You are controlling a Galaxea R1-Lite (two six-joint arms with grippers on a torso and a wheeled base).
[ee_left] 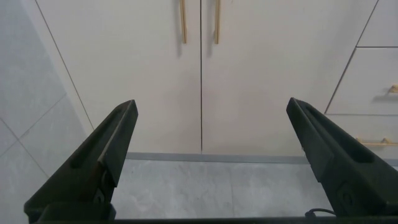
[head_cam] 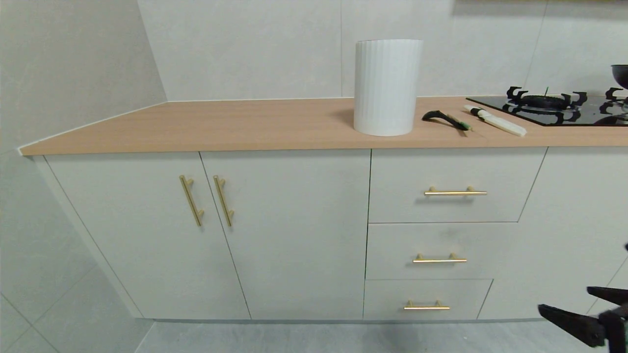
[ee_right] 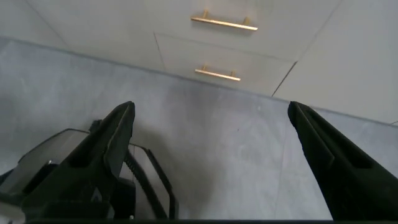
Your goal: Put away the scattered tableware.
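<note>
Left fingers spread wide, nothing between them; they point at the pale double doors low on the cabinet, with grey floor beneath.

Right fingers also spread wide, holding nothing; they hang low over the floor before the drawers; in the head view they sit at the lower right corner, well below the bench and well apart from everything on it.

Tableware is all on the bench, toward my right:
- white ribbed holder, upright, above the seam between doors and drawers
- black-handled tool, lying flat just right of the holder, not touching it; a thin green-tipped piece at its far end; cannot tell whether the two are joined
- white knife with a dark band near one end, lying slanted between the tool and the hob; close to the hob's front corner

Drawers: three, stacked, all shut, gold bar handles; doors shut too.
</note>
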